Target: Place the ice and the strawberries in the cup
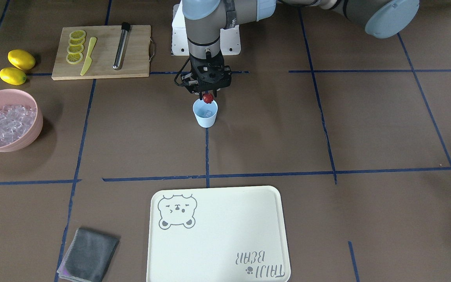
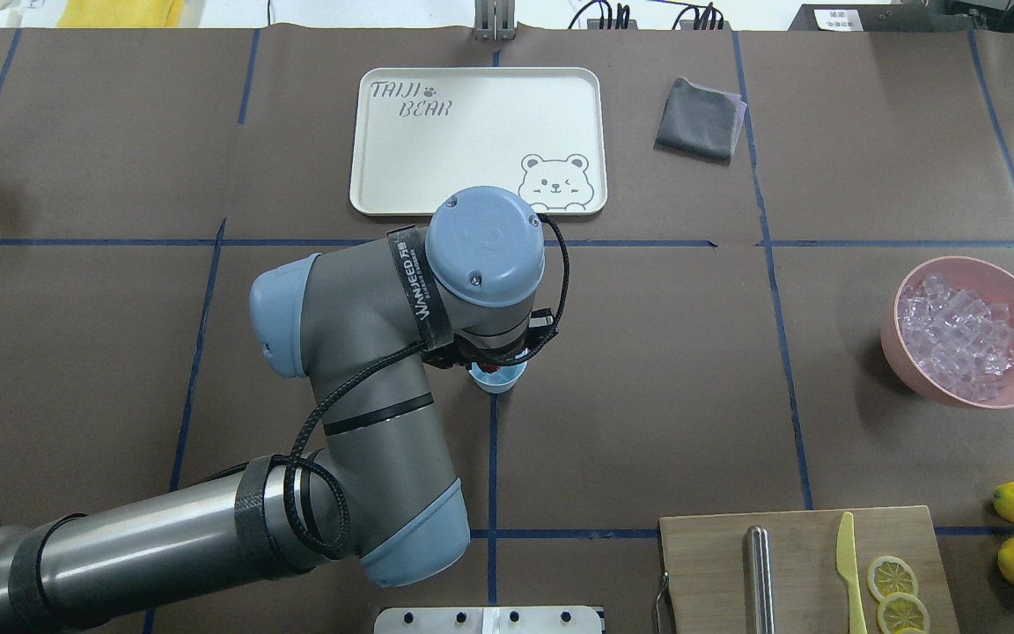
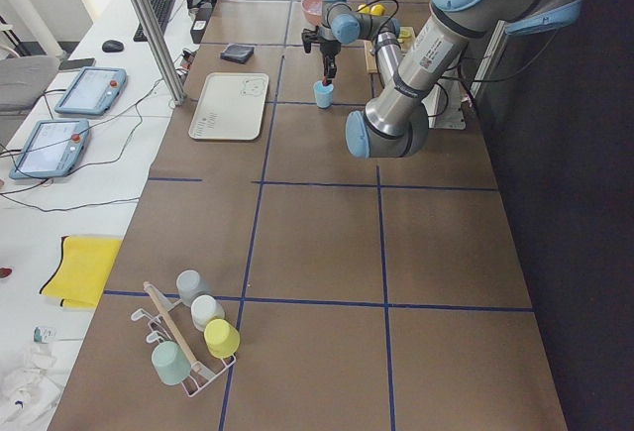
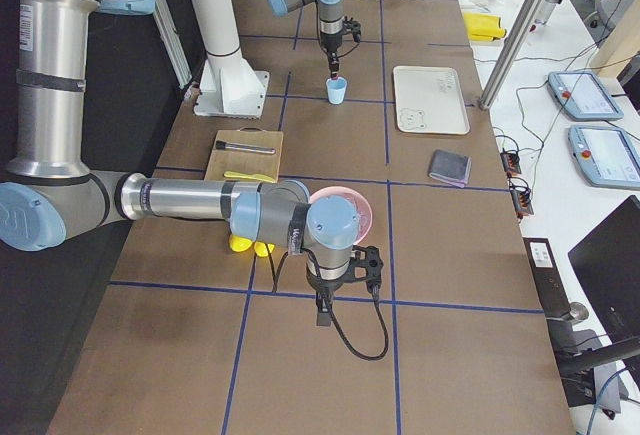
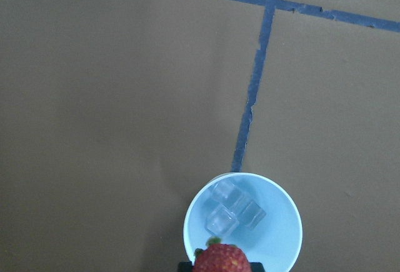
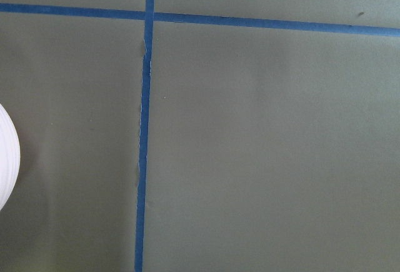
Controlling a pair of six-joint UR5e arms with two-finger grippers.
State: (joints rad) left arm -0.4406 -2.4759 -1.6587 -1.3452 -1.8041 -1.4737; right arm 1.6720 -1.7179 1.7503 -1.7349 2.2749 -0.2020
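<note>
The light blue cup [image 1: 205,117] stands upright at the table's middle with three ice cubes [image 5: 232,208] inside it. My left gripper [image 1: 207,96] is shut on the red strawberry [image 1: 208,98] and holds it just above the cup's rim; the strawberry also shows in the left wrist view [image 5: 220,258], over the cup [image 5: 278,234]. More ice [image 1: 4,123] fills the pink bowl [image 1: 33,131]. My right gripper [image 4: 325,313] hangs over the table near the pink bowl; I cannot tell whether it is open or shut.
A wooden cutting board [image 1: 131,58] bears lemon slices [image 1: 75,47], a yellow knife [image 1: 88,55] and a metal rod [image 1: 120,46]. Two lemons [image 1: 17,65] lie beside it. A cream tray [image 1: 217,235] and a grey cloth [image 1: 88,254] lie on the operators' side.
</note>
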